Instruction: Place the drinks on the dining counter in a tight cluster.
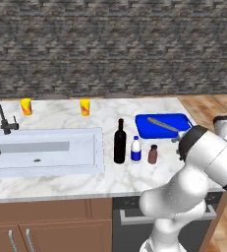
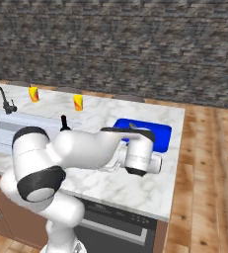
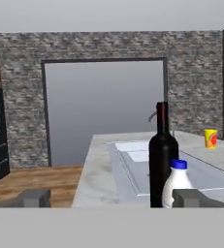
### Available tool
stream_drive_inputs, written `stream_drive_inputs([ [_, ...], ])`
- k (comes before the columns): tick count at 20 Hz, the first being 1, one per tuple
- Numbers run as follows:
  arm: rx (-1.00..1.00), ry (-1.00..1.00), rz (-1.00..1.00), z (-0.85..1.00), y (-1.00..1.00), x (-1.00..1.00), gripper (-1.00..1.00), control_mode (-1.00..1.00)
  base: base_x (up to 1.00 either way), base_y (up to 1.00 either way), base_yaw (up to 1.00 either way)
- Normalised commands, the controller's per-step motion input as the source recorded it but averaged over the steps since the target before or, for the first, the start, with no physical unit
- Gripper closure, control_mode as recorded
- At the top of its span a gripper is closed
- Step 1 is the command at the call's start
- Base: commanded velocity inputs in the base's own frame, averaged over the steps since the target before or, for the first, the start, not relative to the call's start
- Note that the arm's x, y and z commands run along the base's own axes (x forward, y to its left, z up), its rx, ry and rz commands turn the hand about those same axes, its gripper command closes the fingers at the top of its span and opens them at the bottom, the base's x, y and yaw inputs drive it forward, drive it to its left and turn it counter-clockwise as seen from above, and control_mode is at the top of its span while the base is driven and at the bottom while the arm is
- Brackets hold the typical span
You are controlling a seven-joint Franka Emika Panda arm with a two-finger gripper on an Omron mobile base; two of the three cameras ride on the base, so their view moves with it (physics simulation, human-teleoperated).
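1. Currently, a white marble dining counter [image 1: 61,184] runs across the left base view, with an inset sink [image 1: 41,147] and a black faucet [image 1: 1,118] on its left part.
2. Just right of the sink, 3 drinks stand upright in a short row: a tall black wine bottle [image 1: 120,142], a small white bottle with a blue label [image 1: 135,150], and a tiny reddish-brown bottle [image 1: 153,154]. They are close together, though with clear gaps between them, so the cluster looks largely formed.
3. Behind the row lies a blue tray [image 1: 156,129] with a grey utensil on it. 2 short yellow cups [image 1: 26,107] stand well apart near the far edge of the counter.
4. The gripper [image 3: 111,197] looks along the counter from the tray end. Its 2 dark fingers [image 3: 36,197] stand wide apart with nothing between them.
5. In the hand view, the wine bottle and the white bottle sit just ahead, to the right of centre, with the white bottle's lower part partly behind the right fingertip.
6. Risk, as a judgement: the wide fingers sit at bottle height, so a sideways or forward swing could clip the white bottle and knock it into the tall wine bottle, which would topple easily.
7. The arm's wrist [image 1: 208,152] hangs beside the tray and the reddish-brown bottle, so a careless retreat could brush that small bottle and break up the cluster.
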Motion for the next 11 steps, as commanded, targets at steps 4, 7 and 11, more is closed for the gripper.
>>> stream_drive_inputs([
  [4, -0.15, 0.05, -0.17, 0.46, -0.02, -0.44, -1.0, -1.0, 0.0, 0.0, 0.0],
  [7, -0.16, 0.14, -0.14, 0.51, -0.01, -0.42, -1.0, -1.0, 0.0, 0.0, 0.0],
  [11, -0.12, 0.22, -0.08, 0.54, -0.04, -0.43, -1.0, -1.0, 0.0, 0.0, 0.0],
])
